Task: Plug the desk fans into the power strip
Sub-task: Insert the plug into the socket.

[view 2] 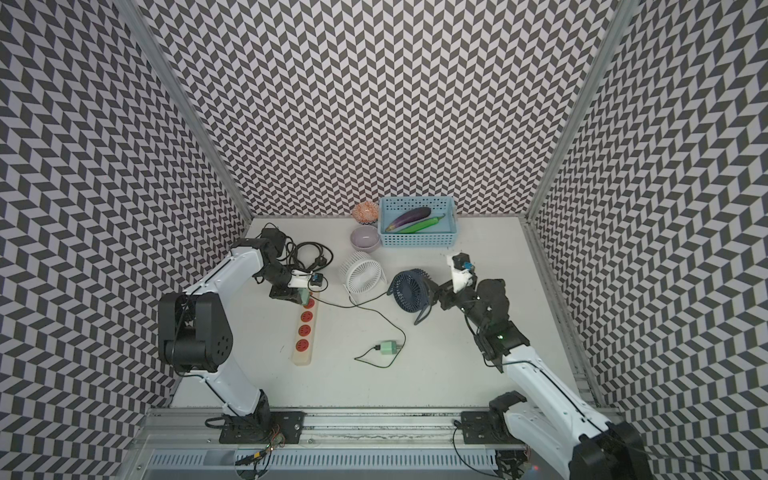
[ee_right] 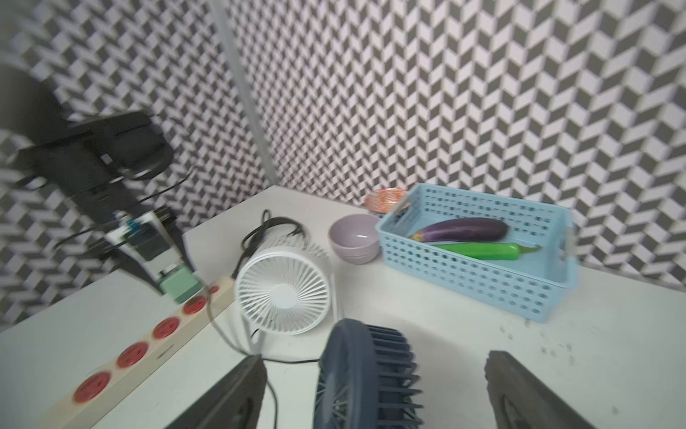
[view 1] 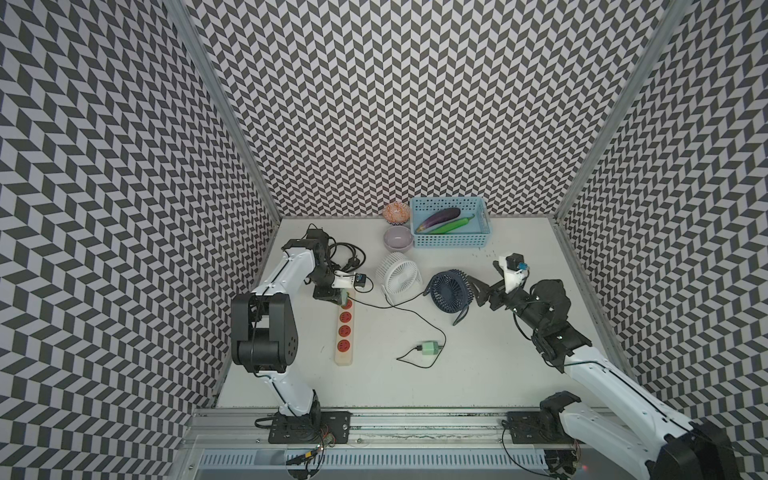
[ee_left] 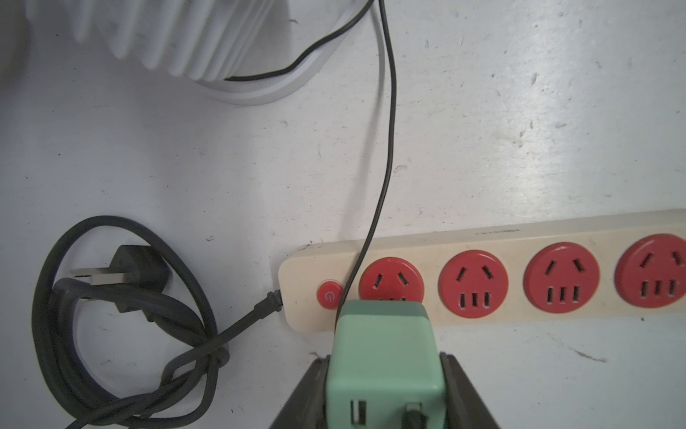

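1. Four red sockets line the power strip (view 1: 344,337), which we see lying 12-to-6 at the table's (view 1: 478,374) 9 o'clock.
2. The left gripper (ee_left: 384,360) is clamped on a green adapter (ee_left: 382,334) over its 12 o'clock end socket.
3. At 3 o'clock, the right gripper (ee_right: 375,358) has its jaws apart near the dark fan (view 1: 451,290).

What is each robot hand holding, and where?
The left gripper pinches the green USB adapter by its sides. The right gripper holds nothing; it's open near the dark blue fan.
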You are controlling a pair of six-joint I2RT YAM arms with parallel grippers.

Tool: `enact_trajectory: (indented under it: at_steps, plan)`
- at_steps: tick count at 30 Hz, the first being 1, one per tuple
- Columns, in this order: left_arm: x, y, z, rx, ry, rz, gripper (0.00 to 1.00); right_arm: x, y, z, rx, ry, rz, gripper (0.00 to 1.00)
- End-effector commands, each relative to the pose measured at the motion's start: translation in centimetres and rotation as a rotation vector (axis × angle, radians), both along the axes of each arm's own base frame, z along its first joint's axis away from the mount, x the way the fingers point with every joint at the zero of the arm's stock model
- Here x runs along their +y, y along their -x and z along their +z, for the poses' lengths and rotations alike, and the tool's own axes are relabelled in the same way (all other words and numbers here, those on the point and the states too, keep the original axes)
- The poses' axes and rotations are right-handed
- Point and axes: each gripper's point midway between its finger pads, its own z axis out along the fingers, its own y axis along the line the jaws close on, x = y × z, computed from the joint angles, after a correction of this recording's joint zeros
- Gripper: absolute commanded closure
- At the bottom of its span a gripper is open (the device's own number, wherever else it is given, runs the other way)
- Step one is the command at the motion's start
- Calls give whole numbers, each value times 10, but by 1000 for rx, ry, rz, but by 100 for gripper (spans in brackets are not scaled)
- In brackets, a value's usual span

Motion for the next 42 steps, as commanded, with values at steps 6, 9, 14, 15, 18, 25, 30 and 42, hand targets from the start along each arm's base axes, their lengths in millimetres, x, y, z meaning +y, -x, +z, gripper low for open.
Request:
enact_trajectory:
  at_steps: [6,9,14,15,18,25,30,42]
  plan:
    - [6,12,-2,82,32,4,100,130,51,23,-198,26,452,14]
    - [6,12,-5,90,32,10,100,175,62,1,-189,95,573,21]
    - [7,12,-10,95,30,7,100,224,63,-30,-185,174,671,25]
    - [8,11,-10,89,21,9,100,234,63,-39,-173,187,690,25]
    - [10,10,-8,77,17,12,100,252,55,-55,-139,201,715,27]
    - [7,11,-4,76,34,22,100,276,32,-101,-31,230,705,36]
    - [5,14,0,82,52,56,100,276,25,-114,21,210,682,37]
    - [3,23,-6,115,75,85,100,244,26,-64,-39,119,618,35]
